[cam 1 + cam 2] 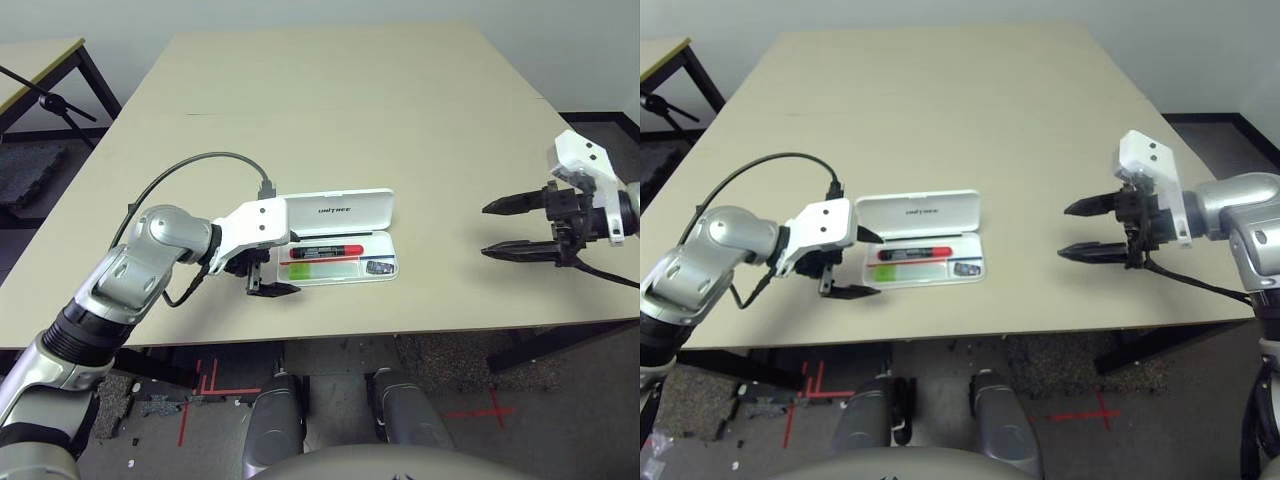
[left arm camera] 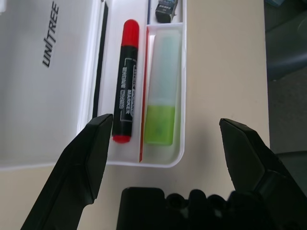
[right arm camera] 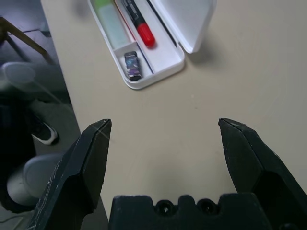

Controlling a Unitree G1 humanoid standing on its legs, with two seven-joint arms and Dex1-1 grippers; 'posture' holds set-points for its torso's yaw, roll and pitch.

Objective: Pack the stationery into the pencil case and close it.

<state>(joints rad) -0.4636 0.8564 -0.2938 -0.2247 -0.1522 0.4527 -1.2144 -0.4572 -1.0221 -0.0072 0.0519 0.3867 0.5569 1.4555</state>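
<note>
Pencil case: one (image 1: 340, 240), white, lying open on the counter (image 1: 330, 110) near its front edge, at about 6 o'clock from the counter's middle; lid raised at the far side with "UNITREE" lettering on it.
Marker: one (image 2: 125, 81), red ends with a black barrel, lying lengthwise in the case's tray on the lid side.
Green stick: one (image 2: 161, 86), pale and translucent with a bright green end, lying in the tray alongside the marker, on the side toward me.
Small dark piece: one (image 3: 133, 65), in its own little compartment at the tray's right end (what it is, I cannot make out).
My left tool: one (image 1: 266, 277), fingers wide apart and holding nothing, just beside the case's left end at its 9 o'clock, pointing along the tray.
My right tool: one (image 1: 1088, 230), fingers spread wide and empty, hovering above the counter well apart from the case at its 3 o'clock, tips aimed toward it.
Cable: one dark loop (image 1: 200, 165) arching from my left forearm to the wrist.
Hidden or cut off: my left wrist covers the case's left corner in the head views; the lettering on the marker's barrel is too small to read in those views; the marker and stick run off the edge in my right wrist view.
</note>
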